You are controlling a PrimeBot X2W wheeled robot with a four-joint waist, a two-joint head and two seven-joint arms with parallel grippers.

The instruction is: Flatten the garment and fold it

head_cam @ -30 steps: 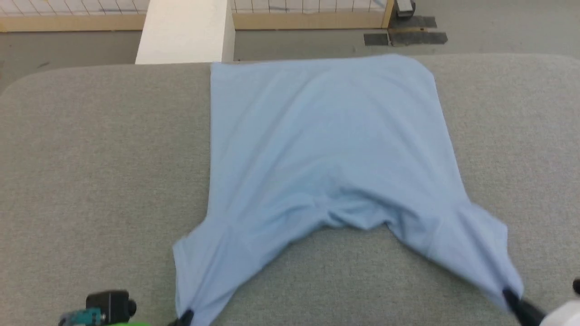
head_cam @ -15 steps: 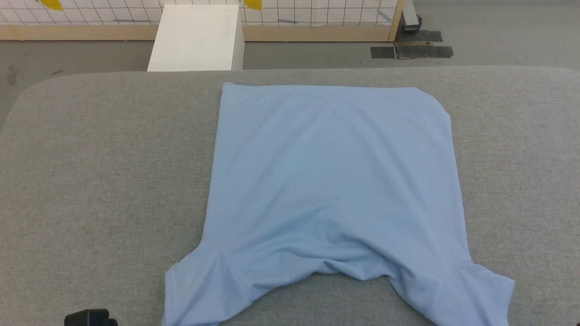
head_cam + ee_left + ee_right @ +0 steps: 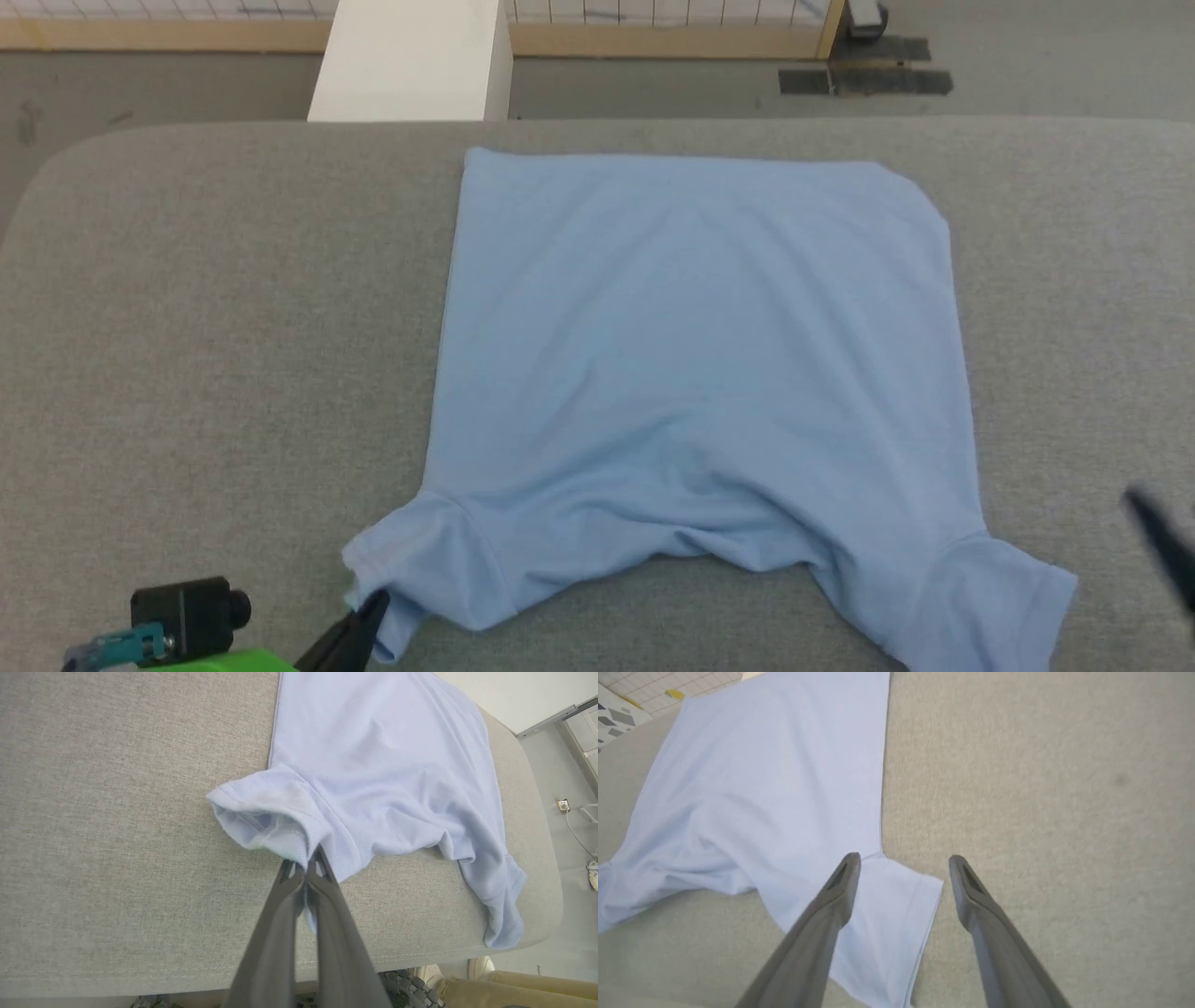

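The shirt [image 3: 700, 373] lies spread on the grey counter [image 3: 187, 327], plain side up, hem along the far edge and both sleeves toward the near edge. Its body is mostly smooth; the cloth bunches into folds at the near middle, between the sleeves.

The left hand [image 3: 306, 870] has its fingers pressed together on the edge of the left sleeve, pinching it; that sleeve curls open and rises a little off the counter. The right hand [image 3: 903, 858] is spread wide and holds nothing. One finger hangs over the right sleeve, the other over bare counter just past the sleeve's hem, and that sleeve lies flat.

Beyond the far edge stand a white block [image 3: 411, 61] and a wood-framed mesh fence [image 3: 653, 37], with dark tape patches [image 3: 864, 79] on the floor. By the near right corner a person's pale shoe [image 3: 481, 966] shows.
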